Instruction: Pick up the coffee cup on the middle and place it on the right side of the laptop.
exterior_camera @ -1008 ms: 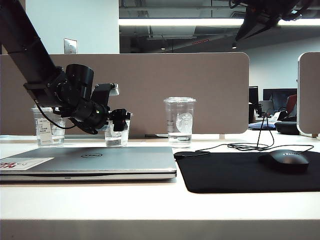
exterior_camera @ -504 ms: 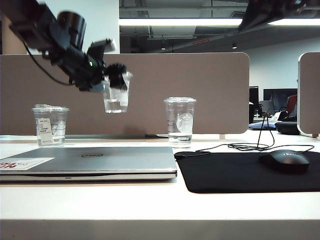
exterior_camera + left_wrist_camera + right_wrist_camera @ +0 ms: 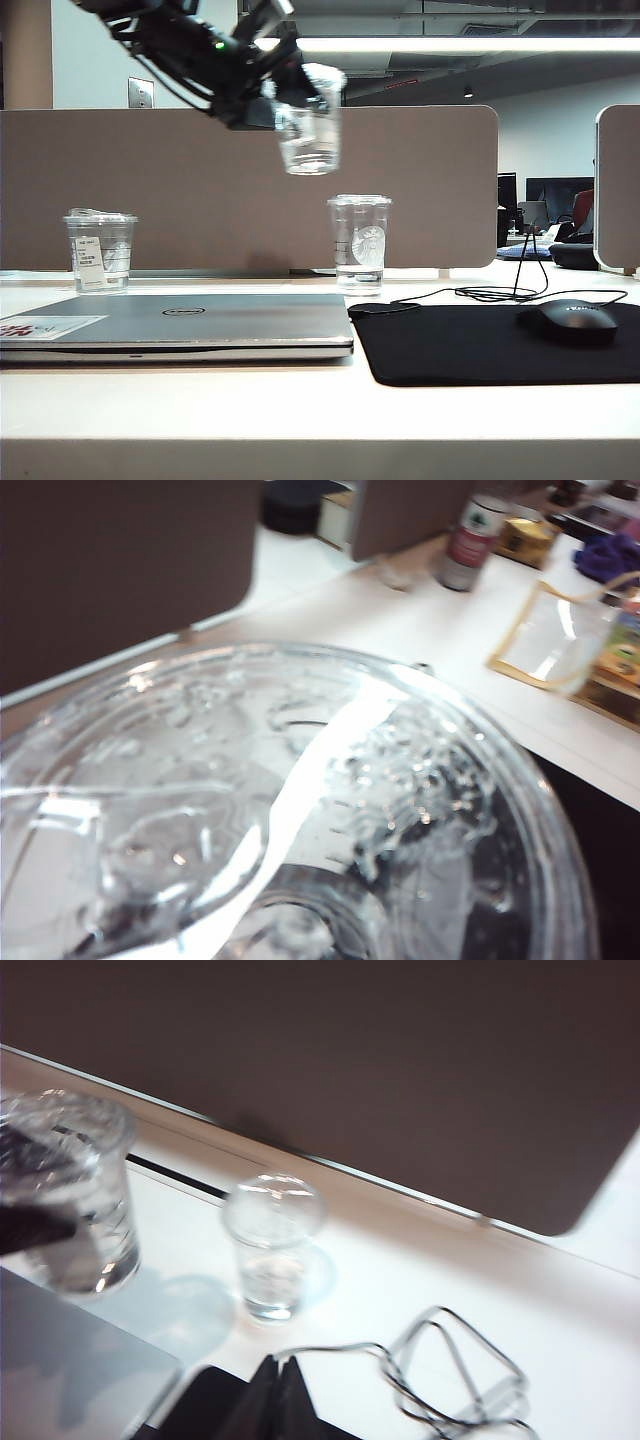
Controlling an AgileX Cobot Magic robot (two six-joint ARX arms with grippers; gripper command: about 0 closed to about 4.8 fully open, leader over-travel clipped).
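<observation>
The coffee cup [image 3: 310,140], a short clear lidded cup with a little water in it, hangs high in the air above the laptop's right end. My left gripper [image 3: 300,88] is shut on its upper part, reaching in from the upper left. Its clear lid [image 3: 290,810] fills the left wrist view and hides the fingers. The silver-grey laptop [image 3: 200,320] lies closed on the table at the left. The right wrist view shows the held cup [image 3: 62,1200] above the laptop [image 3: 70,1380]. My right gripper [image 3: 280,1372] is shut and empty, high over the mouse pad [image 3: 215,1405].
A taller clear cup with a logo [image 3: 360,240] stands behind the laptop's right corner. A cup with a white label [image 3: 100,250] stands at the back left. A black mouse pad [image 3: 490,345] carries a mouse [image 3: 568,320], with cables [image 3: 500,292] behind. A brown divider panel [image 3: 420,180] closes the back.
My left gripper has lifted the coffee cup from the table behind the laptop, carrying it up and to the right. The right arm has left the top of the exterior view.
</observation>
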